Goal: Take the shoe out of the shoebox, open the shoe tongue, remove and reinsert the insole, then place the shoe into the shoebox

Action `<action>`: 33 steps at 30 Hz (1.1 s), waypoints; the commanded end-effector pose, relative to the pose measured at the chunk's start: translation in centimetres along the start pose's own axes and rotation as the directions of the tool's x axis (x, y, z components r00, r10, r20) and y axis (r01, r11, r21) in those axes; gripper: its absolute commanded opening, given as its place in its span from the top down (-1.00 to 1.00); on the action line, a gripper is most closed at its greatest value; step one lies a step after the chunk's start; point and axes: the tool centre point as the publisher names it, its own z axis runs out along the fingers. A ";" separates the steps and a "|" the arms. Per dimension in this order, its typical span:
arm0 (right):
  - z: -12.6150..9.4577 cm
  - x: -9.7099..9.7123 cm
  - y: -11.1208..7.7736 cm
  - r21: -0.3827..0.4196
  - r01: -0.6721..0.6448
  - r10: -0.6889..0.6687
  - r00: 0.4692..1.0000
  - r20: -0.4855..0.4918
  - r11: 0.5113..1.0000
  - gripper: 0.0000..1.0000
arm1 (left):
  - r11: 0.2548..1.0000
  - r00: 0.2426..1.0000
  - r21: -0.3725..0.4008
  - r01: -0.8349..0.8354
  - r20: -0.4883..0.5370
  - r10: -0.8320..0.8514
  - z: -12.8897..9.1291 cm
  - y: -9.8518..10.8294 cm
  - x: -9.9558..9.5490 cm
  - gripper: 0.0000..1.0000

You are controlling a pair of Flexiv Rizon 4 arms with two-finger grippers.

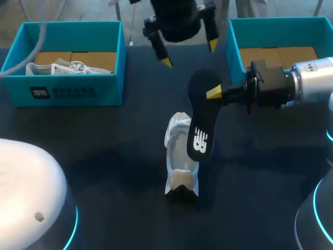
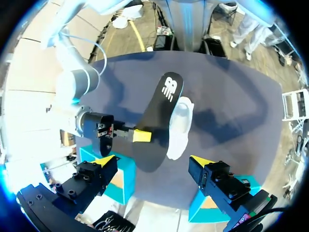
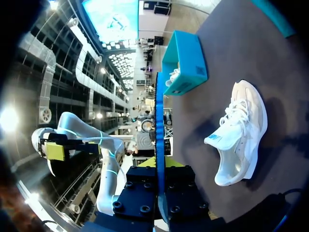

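Overhead first: the white shoe (image 1: 181,161) is out on the dark table (image 1: 104,156), between the two teal boxes and well apart from both. The dark insole (image 1: 200,117) is out of it and slants in the air over the shoe's opening. Our right gripper (image 1: 214,94) pinches it by one side edge near the broad end. Our left gripper (image 1: 188,52) hangs beyond the insole, fingers spread wide and carrying nothing. The left shoebox (image 1: 62,91) holds a second shoe (image 1: 67,67); the right shoebox (image 1: 234,52) shows only its cardboard floor, as far as we can see. Left wrist view: we look down between its wide-apart fingers onto the insole, which lies across the shoe below, the right gripper's yellow tip clamped on its edge. Right wrist view: the insole runs edge-on between the right fingers as a thin blue line. The shoe sits on the table off to one side, clear of the insole, tongue pulled up and forward, mouth open. Our reading is that take-out, tongue opening and insole removal are done. Reinserting the insole and boxing the shoe remain.
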 end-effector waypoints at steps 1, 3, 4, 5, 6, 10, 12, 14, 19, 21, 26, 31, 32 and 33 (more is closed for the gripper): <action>-0.1 0.3 -0.1 -0.009 0.002 -0.002 1.000 0.003 1.000 1.00 | 1.000 0.944 -0.026 0.004 0.329 0.005 0.5 -0.1 2.3 -1.00; -0.2 0.3 -0.1 -0.013 0.003 -0.003 1.000 0.002 1.000 1.00 | 0.999 0.925 -0.039 0.011 0.380 0.005 0.6 0.0 2.5 -1.00; -0.2 0.4 -0.1 -0.015 0.004 -0.004 1.000 0.001 1.000 1.00 | 0.999 0.913 -0.049 0.019 0.409 0.003 0.6 0.1 2.6 -1.00; -0.3 0.4 -0.1 -0.017 0.004 -0.004 1.000 0.001 1.000 1.00 | 0.998 0.900 -0.056 0.030 0.435 -0.003 0.7 0.2 2.7 -1.00; -0.4 0.4 -0.1 -0.019 0.005 -0.005 1.000 0.001 1.000 1.00 | 0.997 0.888 -0.071 0.026 0.459 0.010 0.7 0.4 2.8 -1.00; -1.0 0.4 -0.2 -0.025 0.005 -0.005 1.000 0.004 1.000 1.00 | 0.996 0.819 -0.066 0.067 0.573 -0.017 1.1 0.8 3.4 -1.00; -1.2 0.5 -0.2 -0.027 0.004 -0.004 1.000 0.004 1.000 1.00 | 0.996 0.789 -0.059 0.071 0.614 -0.020 1.3 0.9 3.7 -1.00; -1.4 0.5 -0.2 -0.030 0.003 -0.003 1.000 0.004 1.000 1.00 | 0.997 0.755 -0.040 0.068 0.655 -0.025 1.5 0.9 3.8 -1.00; -1.6 0.6 -0.1 -0.032 0.000 0.000 1.000 0.005 0.999 1.00 | 0.999 0.692 -0.024 0.030 0.722 -0.003 1.8 0.8 3.9 -1.00; -1.7 0.7 -0.1 -0.029 0.001 -0.001 1.000 0.007 1.000 1.00 | 1.000 0.669 -0.022 0.000 0.743 0.017 1.8 0.8 4.0 -1.00; -1.7 0.9 -0.1 -0.017 0.004 -0.004 1.000 0.020 1.000 1.00 | 0.997 0.604 -0.024 -0.072 0.795 0.063 1.7 0.1 3.8 -1.00; -1.8 1.1 0.0 -0.011 0.005 -0.005 1.000 0.027 1.000 1.00 | 0.993 0.584 0.001 -0.118 0.809 0.068 2.5 -0.7 3.9 -1.00; -1.9 1.1 0.0 -0.009 0.004 -0.004 1.000 0.029 1.000 1.00 | 0.992 0.574 -0.002 -0.127 0.816 0.075 2.7 -0.9 4.0 -1.00; -2.0 1.1 0.0 -0.009 0.004 -0.003 1.000 0.030 1.000 1.00 | 0.992 0.573 -0.001 -0.126 0.816 0.074 2.8 -0.9 4.0 -1.00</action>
